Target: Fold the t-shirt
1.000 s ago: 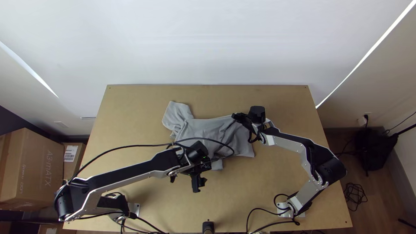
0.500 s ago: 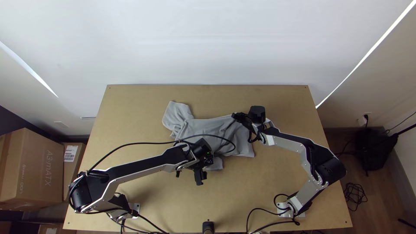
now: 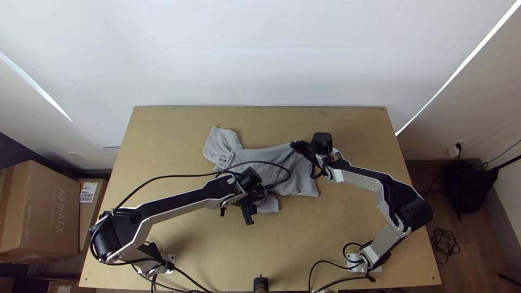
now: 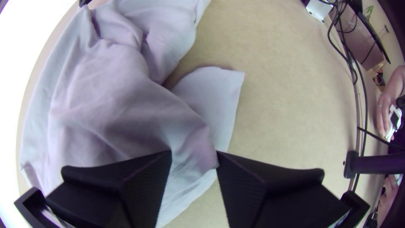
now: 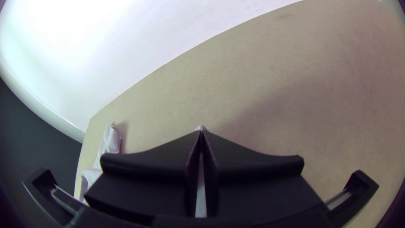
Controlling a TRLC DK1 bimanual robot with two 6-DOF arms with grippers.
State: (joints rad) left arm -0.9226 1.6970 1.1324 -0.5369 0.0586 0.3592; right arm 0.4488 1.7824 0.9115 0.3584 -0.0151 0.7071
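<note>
The light grey t-shirt [image 3: 255,158] lies bunched and wrinkled across the table's middle, one part sticking out at its upper left. My left gripper [image 3: 236,216] is open at the shirt's near side; in the left wrist view its fingers stand apart, and between the tips of the left gripper [image 4: 194,158] a raised fold of the t-shirt [image 4: 114,93] shows. At the shirt's far right edge is my right gripper [image 3: 293,145]. In the right wrist view the right gripper [image 5: 201,130] is shut, a sliver of the t-shirt [image 5: 201,202] pinched between its fingers.
Bare wood of the table [image 3: 304,239] lies nearer the arms' bases. A black cable [image 3: 157,178] loops from the left arm over the shirt. Cardboard boxes [image 3: 46,209] stand beyond the table's left edge, and a white wall [image 3: 260,54] rises behind the far edge.
The left gripper has moved a little up the picture, toward the shirt, and its arm has shifted with it. The right arm and the shirt look unchanged.
</note>
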